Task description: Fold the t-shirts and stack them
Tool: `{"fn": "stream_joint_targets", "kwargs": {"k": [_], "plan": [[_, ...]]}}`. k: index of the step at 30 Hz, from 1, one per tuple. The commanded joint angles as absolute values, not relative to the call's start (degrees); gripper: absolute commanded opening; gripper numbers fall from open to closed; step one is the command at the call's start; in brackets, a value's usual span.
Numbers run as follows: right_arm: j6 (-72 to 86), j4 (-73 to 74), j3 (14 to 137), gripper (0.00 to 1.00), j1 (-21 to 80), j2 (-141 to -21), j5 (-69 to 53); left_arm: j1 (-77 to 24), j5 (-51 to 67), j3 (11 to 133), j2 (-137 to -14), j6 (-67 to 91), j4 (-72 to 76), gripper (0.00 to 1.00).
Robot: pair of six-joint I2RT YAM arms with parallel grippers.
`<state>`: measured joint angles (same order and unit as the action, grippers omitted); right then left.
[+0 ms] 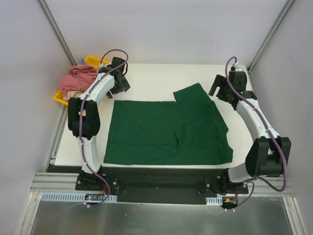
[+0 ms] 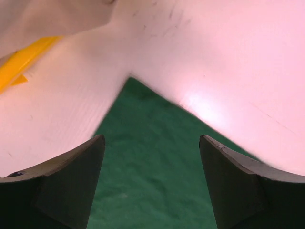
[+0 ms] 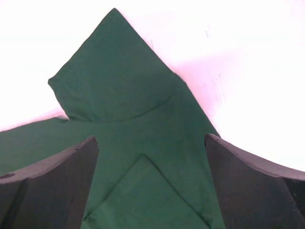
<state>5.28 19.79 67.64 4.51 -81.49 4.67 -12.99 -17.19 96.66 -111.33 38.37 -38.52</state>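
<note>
green shirt (image 1: 166,132) flat on table (image 1: 146,78), sleeve (image 1: 194,94) out far right | left gripper (image 2: 151,143) over its far-left corner, right gripper (image 3: 151,143) over the sleeve, both spread, empty: likely staged to pinch the far edge for a fold | pink shirt (image 1: 78,77) heaped on tray (image 1: 58,98), far left

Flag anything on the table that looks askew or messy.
The green shirt is not flat: its right side is creased and one sleeve juts toward the far edge. The pink shirt sits crumpled on the yellow tray at far left. Nothing looks damaged.
</note>
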Motion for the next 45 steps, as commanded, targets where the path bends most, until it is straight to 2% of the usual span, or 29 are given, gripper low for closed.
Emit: {"fn": "stream_joint_targets", "kwargs": {"k": [1, 6, 11, 15, 21, 24, 30, 36, 40, 45], "plan": [[2.2, 16.9, 72.7, 0.96, 4.2, -86.8, 5.6, -11.9, -21.4, 104.5, -118.3, 36.9, -46.9, 0.76], [0.4, 16.8, 74.4, 0.96, 4.3, -91.1, 4.0, -10.4, -20.3, 106.7, -123.0, 39.0, -47.0, 0.63], [-1.1, 16.2, 74.4, 0.96, 4.3, -92.5, 3.7, -10.4, -21.8, 106.9, -125.4, 40.1, -47.0, 0.56], [-1.8, 15.6, 74.4, 0.96, 4.2, -93.4, 2.2, -10.4, -22.6, 106.7, -126.7, 41.3, -46.5, 0.46], [-3.2, 14.1, 76.3, 0.96, 4.2, -96.1, 0.6, -10.4, -24.2, 106.5, -128.2, 43.1, -46.6, 0.41], [-2.9, 11.9, 79.1, 0.96, 4.3, -99.3, -4.3, -10.3, -25.0, 105.8, -128.6, 44.5, -46.6, 0.38], [2.7, 13.4, 94.6, 0.96, 4.5, -111.7, -2.1, -10.3, -22.8, 105.9, -129.8, 44.9, -46.5, 0.31], [2.5, 27.0, 120.5, 0.96, 5.4, -130.1, 2.7, -10.3, -21.5, 104.9, -128.7, 45.2, -46.5, 0.0], [0.8, 32.1, 132.3, 0.98, 6.1, -140.0, 4.9, -10.3, -20.5, 104.9, -128.5, 44.7, -46.5, 0.0], [-4.7, 32.5, 134.0, 0.99, 8.0, -144.0, 7.8, -10.2, -18.1, 106.3, -128.1, 43.0, -46.5, 0.0]]}}
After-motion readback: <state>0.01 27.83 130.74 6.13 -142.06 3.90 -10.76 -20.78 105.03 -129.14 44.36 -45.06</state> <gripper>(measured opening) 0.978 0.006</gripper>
